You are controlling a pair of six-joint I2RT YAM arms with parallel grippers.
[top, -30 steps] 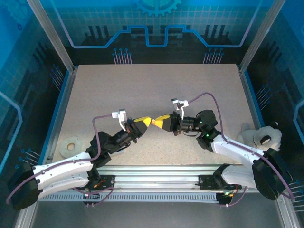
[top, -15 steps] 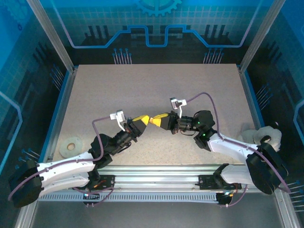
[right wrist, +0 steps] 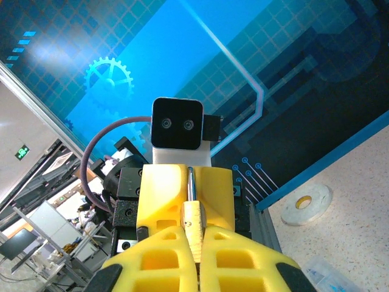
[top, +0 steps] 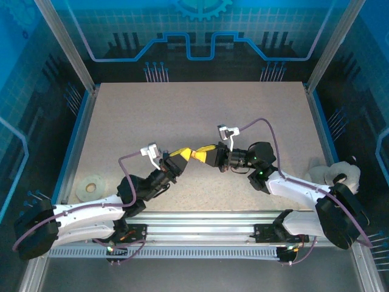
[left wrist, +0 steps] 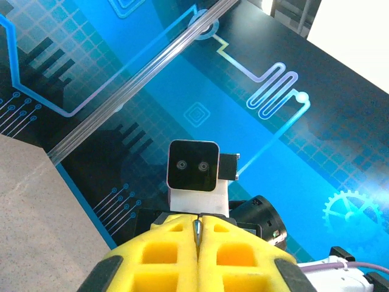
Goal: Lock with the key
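Top external view shows the left gripper [top: 185,154] and right gripper [top: 200,156] tip to tip above the speckled beige table [top: 182,109]; over the last second their meeting point has drifted slightly left and away from the bases, and the left arm's rear link has moved forward; in the last half-second the tips barely shift; both pairs of yellow fingers stay pressed together. Left wrist view has a thin pointed metal blade, which I take for the tiny metal key [left wrist: 197,229], pinched in the left seam; its blue-teal head is hidden. Right wrist view has the right fingers clamped on a small brass-coloured block [right wrist: 193,220], likely the lock; a silver shaft runs from it into the left fingers; the settling suggests alignment is finished and a turn comes next.
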